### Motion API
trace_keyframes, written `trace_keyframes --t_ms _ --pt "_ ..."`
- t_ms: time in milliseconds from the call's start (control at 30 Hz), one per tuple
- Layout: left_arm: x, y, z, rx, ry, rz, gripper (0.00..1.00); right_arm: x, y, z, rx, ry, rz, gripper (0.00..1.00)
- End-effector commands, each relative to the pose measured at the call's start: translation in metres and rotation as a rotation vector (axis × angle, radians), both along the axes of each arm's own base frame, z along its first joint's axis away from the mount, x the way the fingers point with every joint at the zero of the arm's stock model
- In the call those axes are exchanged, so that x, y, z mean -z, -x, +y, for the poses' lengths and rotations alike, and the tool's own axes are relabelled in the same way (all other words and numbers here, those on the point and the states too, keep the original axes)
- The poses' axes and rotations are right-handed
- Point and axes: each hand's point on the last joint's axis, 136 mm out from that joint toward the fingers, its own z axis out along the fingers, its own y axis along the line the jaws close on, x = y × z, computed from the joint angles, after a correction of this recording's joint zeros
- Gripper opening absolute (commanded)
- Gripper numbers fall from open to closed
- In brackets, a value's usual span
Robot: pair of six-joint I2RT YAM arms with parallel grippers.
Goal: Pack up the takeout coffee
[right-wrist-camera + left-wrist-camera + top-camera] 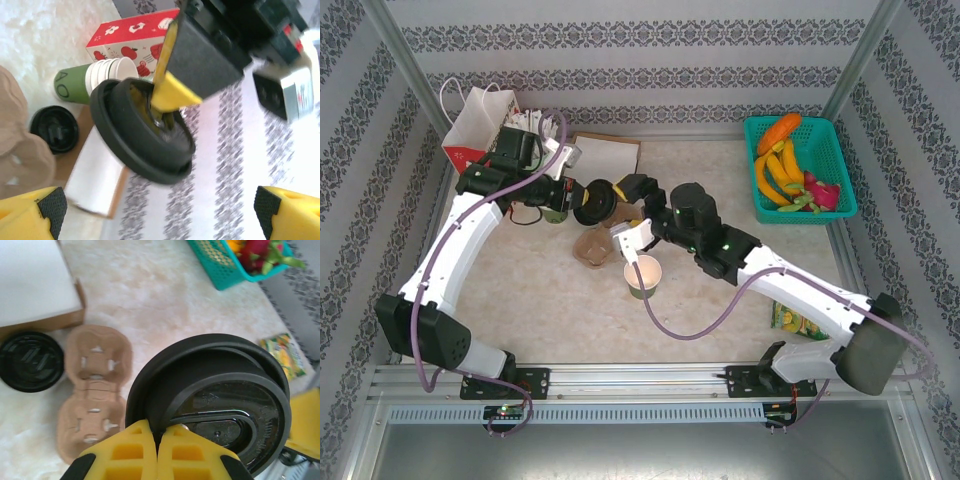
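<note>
Left gripper (pixel 156 442) is pinched tight on the lid (pixel 225 390) at its rim, holding it tilted in the air. Right gripper (pixel 160 215) gapes wide, empty, just beside it. Cup (pixel 642 275) stands lidless near the carrier (pixel 595 245). Best to level the lid, centre it over the cup and press evenly.
</note>
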Motion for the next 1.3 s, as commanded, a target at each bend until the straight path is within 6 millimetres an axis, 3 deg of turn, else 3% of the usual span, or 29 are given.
trace_keyframes --t_ms 0,67,200,333,400,533,767,933,1067,1200,1267 --pt "-0.007 -0.009 0.016 -0.12 -0.058 -0.053 0.0 -0.008 0.006 -0.021 0.179 -0.284 0.281 0.98" --pt "-0.002 -0.009 0.024 -0.168 -0.079 -0.048 0.0 -0.025 -0.001 -0.032 0.28 -0.483 0.353 0.98" --pt "0.007 -0.002 0.031 -0.214 -0.084 -0.018 0.0 -0.05 -0.023 -0.077 0.608 -0.839 0.534 0.98" --pt "0.013 0.008 0.026 -0.221 -0.041 0.005 0.0 -0.044 -0.038 -0.13 0.861 -1.133 0.572 0.98" --pt "0.015 0.013 0.023 -0.23 -0.022 0.013 0.0 -0.033 -0.041 -0.146 0.915 -1.3 0.689 0.98" --pt "0.021 0.032 0.011 -0.214 0.021 0.14 0.0 -0.004 -0.04 -0.154 0.944 -1.409 1.029 0.98" --pt "0.03 0.07 -0.017 -0.197 -0.002 0.222 0.0 0.035 -0.029 -0.17 1.004 -1.474 1.248 0.98" --pt "0.05 0.095 -0.04 -0.187 -0.139 0.327 0.0 0.07 -0.009 -0.148 1.065 -1.293 1.473 0.98" --pt "0.063 0.11 -0.065 -0.178 -0.16 0.439 0.0 0.099 0.003 -0.138 1.118 -1.29 1.628 0.98" --pt "0.074 0.109 -0.089 -0.15 -0.149 0.467 0.0 0.121 0.014 -0.129 1.137 -1.266 1.749 0.98" --pt "0.083 0.104 -0.091 -0.164 -0.178 0.483 0.0 0.127 0.019 -0.121 1.117 -1.236 1.8 0.98"
